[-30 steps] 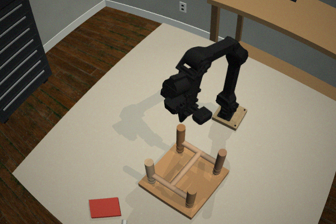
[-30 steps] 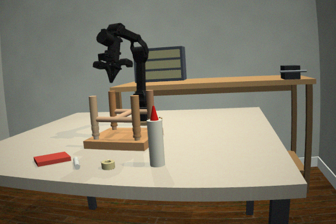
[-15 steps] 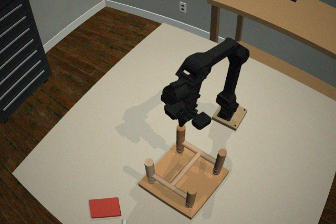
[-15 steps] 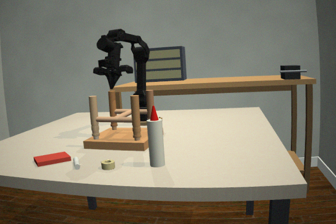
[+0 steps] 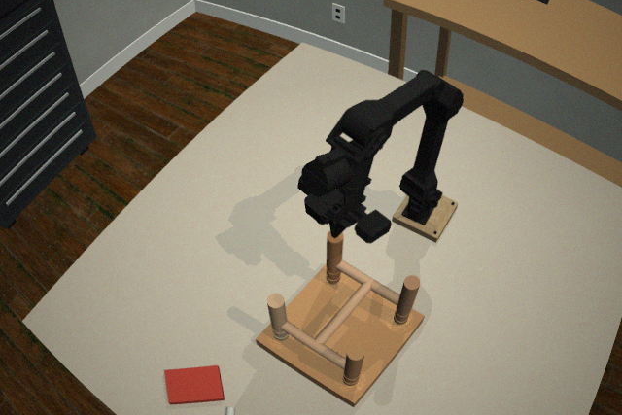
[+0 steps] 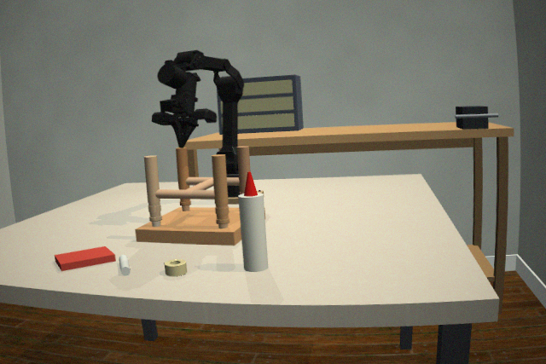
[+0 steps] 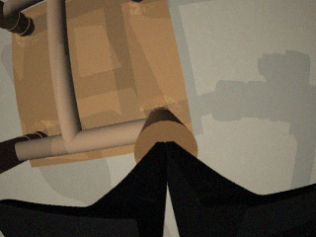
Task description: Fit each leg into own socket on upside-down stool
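Note:
The wooden stool lies upside down with its square seat [image 5: 384, 337] [image 6: 185, 236] [image 7: 132, 46] flat on the table. Several legs stand upright in its corners, joined by stretcher bars [image 5: 346, 307] [image 6: 185, 193] [image 7: 58, 59]. My gripper [image 5: 335, 232] [image 6: 182, 142] [image 7: 165, 150] is shut with nothing between the fingers. It points straight down, and its tip is right at the top end of the far left leg [image 5: 334, 257] [image 6: 182, 176] [image 7: 165, 133]. I cannot tell whether the tip touches the leg. The other legs [image 5: 407, 298] [image 5: 276, 316] [image 5: 353, 368] stand free of the arm.
A red flat block [image 5: 193, 384] [image 6: 84, 257], a small white peg [image 6: 124, 264] and a tape ring [image 6: 175, 267] lie near the table's front. A white cylinder with a red cone [image 6: 252, 232] stands beside the stool. The arm's base [image 5: 426, 214] is behind the stool.

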Tool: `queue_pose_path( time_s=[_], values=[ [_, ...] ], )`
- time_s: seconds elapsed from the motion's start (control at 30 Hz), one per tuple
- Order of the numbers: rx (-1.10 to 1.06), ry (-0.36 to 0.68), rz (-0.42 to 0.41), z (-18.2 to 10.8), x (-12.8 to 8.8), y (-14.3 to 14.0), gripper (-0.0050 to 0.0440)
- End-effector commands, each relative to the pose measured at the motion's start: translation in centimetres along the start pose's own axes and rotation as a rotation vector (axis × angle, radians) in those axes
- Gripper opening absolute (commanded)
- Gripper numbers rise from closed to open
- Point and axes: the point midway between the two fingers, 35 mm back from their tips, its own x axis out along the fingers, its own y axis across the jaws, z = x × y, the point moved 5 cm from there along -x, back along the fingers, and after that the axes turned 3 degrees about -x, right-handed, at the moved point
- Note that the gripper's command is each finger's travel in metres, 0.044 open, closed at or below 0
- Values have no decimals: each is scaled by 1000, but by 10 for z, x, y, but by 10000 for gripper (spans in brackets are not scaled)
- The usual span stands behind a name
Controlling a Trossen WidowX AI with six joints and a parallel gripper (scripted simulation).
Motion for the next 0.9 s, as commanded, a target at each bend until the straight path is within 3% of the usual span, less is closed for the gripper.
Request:
queue_pose_path(
  time_s=[0.0,0.87],
  values=[
    [4,8,-2,-3,7,0,0],
    [4,8,-2,-7,20,0,0]
  ],
)
